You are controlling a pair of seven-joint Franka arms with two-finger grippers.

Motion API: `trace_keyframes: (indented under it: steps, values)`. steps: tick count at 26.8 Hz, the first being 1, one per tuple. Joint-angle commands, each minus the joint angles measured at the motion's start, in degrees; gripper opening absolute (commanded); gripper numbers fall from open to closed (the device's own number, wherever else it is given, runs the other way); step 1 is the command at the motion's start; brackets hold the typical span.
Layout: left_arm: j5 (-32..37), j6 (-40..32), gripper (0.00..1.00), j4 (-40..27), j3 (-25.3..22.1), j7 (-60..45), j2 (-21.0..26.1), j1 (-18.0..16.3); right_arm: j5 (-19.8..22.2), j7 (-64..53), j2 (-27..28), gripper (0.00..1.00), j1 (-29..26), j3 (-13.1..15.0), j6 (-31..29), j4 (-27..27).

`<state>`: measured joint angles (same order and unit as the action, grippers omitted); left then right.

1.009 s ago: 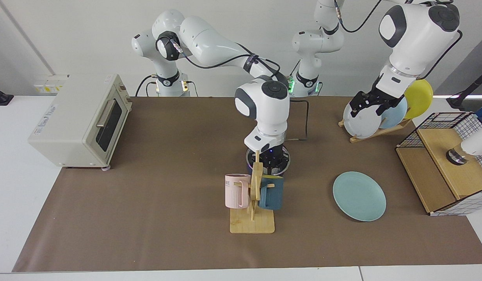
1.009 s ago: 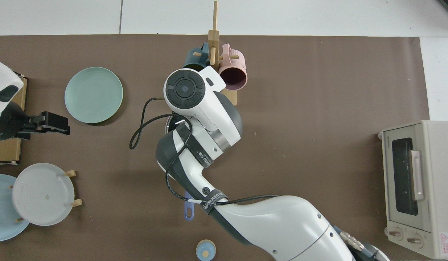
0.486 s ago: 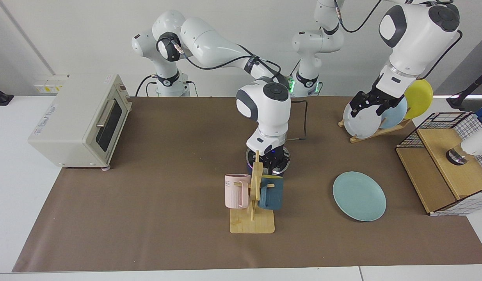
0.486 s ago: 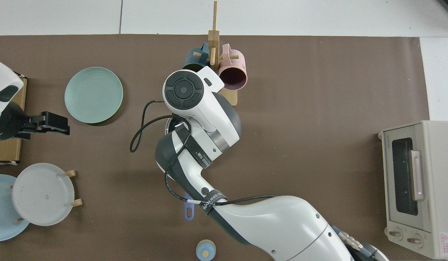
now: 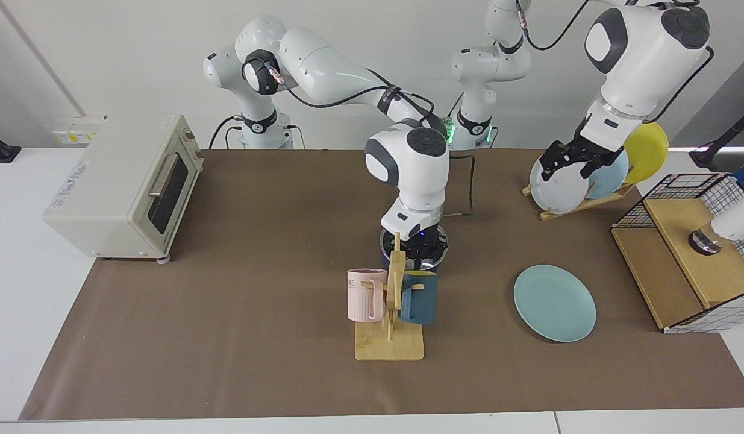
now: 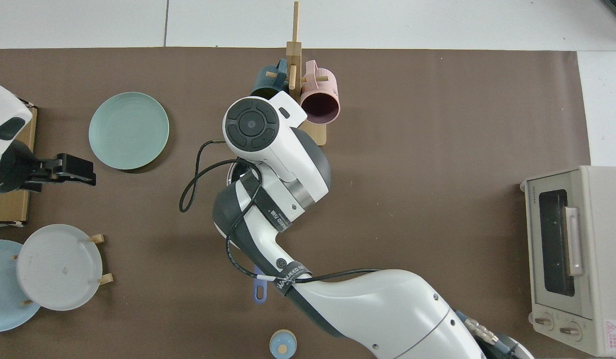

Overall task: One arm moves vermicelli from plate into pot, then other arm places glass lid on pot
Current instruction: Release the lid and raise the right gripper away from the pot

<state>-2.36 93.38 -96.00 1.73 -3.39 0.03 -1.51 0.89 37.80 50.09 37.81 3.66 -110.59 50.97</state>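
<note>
We saw the brown mat [image 5: 239, 313] covering most of the table, and on it everything else stood. The right arm [image 5: 341, 78] reached from its base at the facing view's left out over the middle of the mat, its wrist pointing straight down. The left arm [image 5: 637, 54] waited high at the far side, by the wooden rack of plates [image 5: 579, 175].

The toaster oven [image 5: 121, 187] sat at the mat's edge, well apart from the work. A wire basket with a wooden box [image 5: 691, 253] stood at the opposite end.

The teal plate [image 5: 554, 302] lay flat and bare near the basket; we could find no vermicelli on it, nor anywhere else in either view.

The mug stand [image 5: 391, 313], with a pink mug [image 5: 365, 294] and a dark blue mug [image 5: 418, 298], stood just in front of the pot [image 5: 385, 253] in the facing view and hid much of it. The pot's blue handle [image 6: 259, 289] showed in the top view under the right arm.

The glass lid [image 5: 439, 250] lay over the pot, its metal rim showing around the right gripper [image 5: 421, 248], which was down at the lid's centre with its blue light on. That claw was closed, but we could not tell whether it held the knob.

The left gripper [image 5: 572, 160] hung before the pale plates, its claw spread wide and holding nothing.
</note>
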Motion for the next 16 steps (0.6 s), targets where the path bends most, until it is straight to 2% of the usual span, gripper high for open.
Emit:
trace_keyframes:
  steps: [1,12,16]
  values:
    - [0.0,0.2,1.00,-0.7,-0.2,0.6,-1.0,0.0,0.0,-1.8,0.4,0.00,-0.4,-0.4,0.7,-0.3]
    - [0.0,0.2,1.00,-0.8,-0.2,0.6,-1.0,0.0,-0.1,-1.9,0.3,0.00,-0.4,-0.4,1.0,-0.3]
    - [0.0,0.2,1.00,-0.7,-0.2,0.6,-1.0,0.0,-0.5,-1.9,-0.9,0.00,-0.8,-0.4,3.6,-0.4]
